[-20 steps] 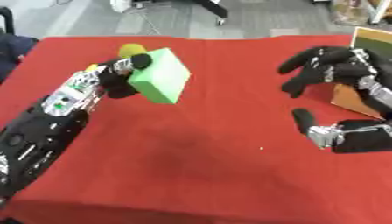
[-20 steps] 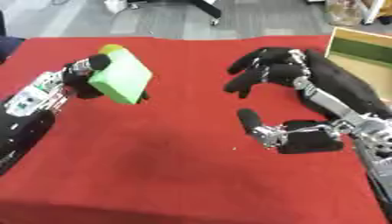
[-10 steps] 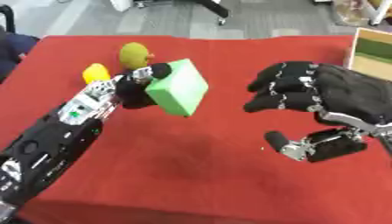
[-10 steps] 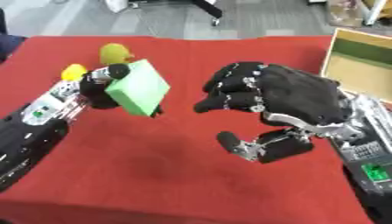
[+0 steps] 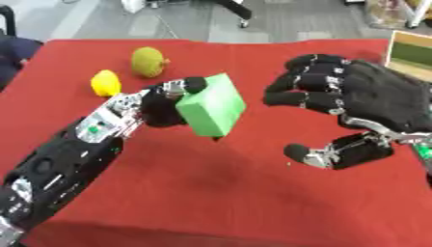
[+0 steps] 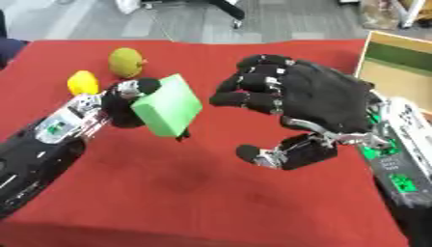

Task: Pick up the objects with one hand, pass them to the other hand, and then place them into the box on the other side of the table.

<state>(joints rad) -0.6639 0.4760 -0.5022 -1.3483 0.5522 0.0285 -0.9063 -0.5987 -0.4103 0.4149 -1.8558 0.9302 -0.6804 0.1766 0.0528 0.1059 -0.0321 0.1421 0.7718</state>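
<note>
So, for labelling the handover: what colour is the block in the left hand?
Light green block, held by the left hand; clearest in the left eye view.

Red table, lemon, green fruit

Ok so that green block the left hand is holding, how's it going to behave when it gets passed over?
The green block keeps flat faces and straight edges in the left hand, so it is probably stiff. Held aloft from one side, it seems light for its bulk. The open right hand should find broad faces to grip; rolling looks unlikely.

Tilted green block aloft; yellow and olive fruits beyond.
</note>
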